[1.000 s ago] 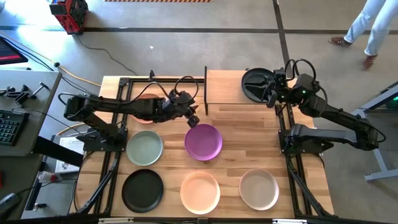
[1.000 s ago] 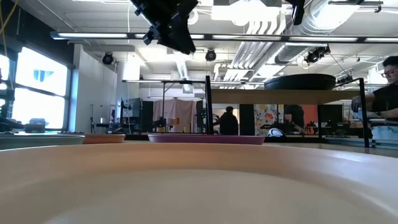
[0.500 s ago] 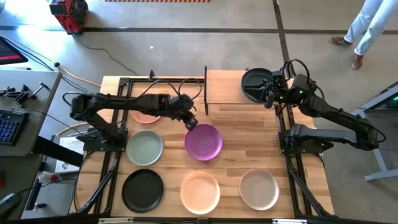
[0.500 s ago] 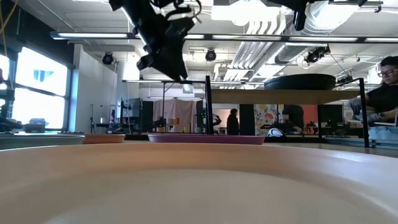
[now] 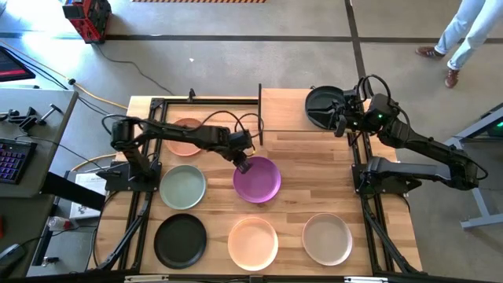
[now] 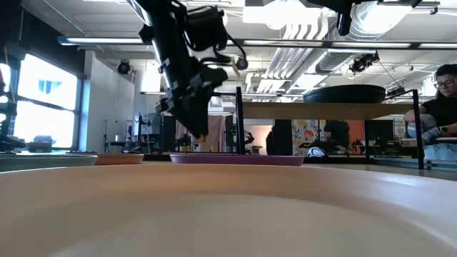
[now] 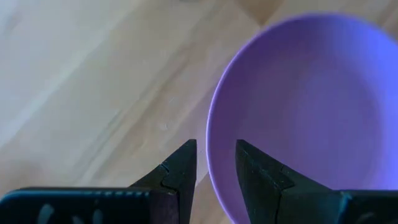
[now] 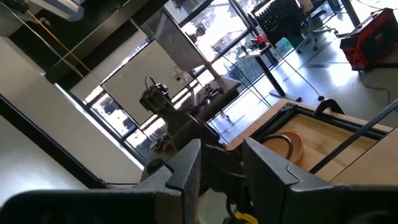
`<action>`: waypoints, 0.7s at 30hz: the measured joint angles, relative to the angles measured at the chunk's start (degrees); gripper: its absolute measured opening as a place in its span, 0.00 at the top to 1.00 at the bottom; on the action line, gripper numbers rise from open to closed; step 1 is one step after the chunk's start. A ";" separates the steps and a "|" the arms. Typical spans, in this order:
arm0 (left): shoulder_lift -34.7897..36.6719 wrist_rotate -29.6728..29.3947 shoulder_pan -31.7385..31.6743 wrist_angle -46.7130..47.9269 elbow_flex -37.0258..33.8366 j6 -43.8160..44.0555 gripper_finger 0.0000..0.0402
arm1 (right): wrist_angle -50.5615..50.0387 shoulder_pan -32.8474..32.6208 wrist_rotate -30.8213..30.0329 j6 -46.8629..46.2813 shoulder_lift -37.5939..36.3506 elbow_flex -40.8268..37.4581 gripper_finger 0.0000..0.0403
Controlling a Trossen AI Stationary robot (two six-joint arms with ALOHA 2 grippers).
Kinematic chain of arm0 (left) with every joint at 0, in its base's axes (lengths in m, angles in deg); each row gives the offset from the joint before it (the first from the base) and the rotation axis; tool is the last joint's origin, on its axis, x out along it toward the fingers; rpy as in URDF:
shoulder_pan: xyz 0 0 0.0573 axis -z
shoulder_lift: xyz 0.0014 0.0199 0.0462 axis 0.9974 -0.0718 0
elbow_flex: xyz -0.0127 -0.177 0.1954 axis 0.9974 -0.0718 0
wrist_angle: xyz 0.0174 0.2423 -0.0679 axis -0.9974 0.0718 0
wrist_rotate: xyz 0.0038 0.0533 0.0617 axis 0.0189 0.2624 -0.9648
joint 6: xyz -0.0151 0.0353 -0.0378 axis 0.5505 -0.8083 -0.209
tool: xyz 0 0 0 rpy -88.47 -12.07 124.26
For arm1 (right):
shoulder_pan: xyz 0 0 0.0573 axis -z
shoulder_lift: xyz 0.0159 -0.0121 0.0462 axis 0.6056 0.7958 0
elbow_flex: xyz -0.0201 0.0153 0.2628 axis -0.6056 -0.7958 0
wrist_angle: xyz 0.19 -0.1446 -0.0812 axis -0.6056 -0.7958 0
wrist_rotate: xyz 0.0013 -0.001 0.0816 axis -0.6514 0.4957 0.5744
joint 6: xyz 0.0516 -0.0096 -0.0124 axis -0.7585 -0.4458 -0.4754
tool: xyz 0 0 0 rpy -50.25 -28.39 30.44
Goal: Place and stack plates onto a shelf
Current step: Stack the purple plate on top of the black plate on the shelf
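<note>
- Wooden table (image 5: 314,189) carries six loose plates; workshop room behind it, with a person's legs at the far right corner of the high view.
- left claw (image 5: 243,163) has dropped over the last second from above the gap by the shelf post to the far-left rim of the purple plate (image 5: 258,178). Low view shows it come down from ceiling height to just above that rim.
- Left wrist view: fingers (image 7: 180,171) a narrow gap apart, straddling the purple rim, one outside on the wood, one over the dish. Not closed on it yet, nothing held.
- Judgement: rim pinch is lined up; next is a short descent, a squeeze, then a lift toward the shelf.
- right claw (image 5: 339,119) has barely moved; it sits at the shelf's right end by the black plate (image 5: 324,106). Fingers part-way apart in its wrist view, nothing visibly between them.
- shelf (image 5: 291,110) holds just that black plate on its right half; left half bare, so the purple one probably goes there or stacks on the black.
- Waiting on the table: peach plate (image 5: 185,137) under the left arm, green plate (image 5: 182,187), second black plate (image 5: 180,240), second peach plate (image 5: 253,242), beige plate (image 5: 328,238).
- Risk: thin rim, shallow bite; it could slip on the lift.
</note>
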 joint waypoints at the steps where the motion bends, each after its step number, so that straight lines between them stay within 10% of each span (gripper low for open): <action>1: -0.59 0.36 0.00 0.27 0.00 0.28 0.75 | 0.00 0.00 0.00 0.00 0.00 0.00 0.74; 21: -5.06 -0.41 0.57 -0.24 0.00 1.28 0.75 | -0.24 0.02 -0.02 0.02 0.00 0.00 0.74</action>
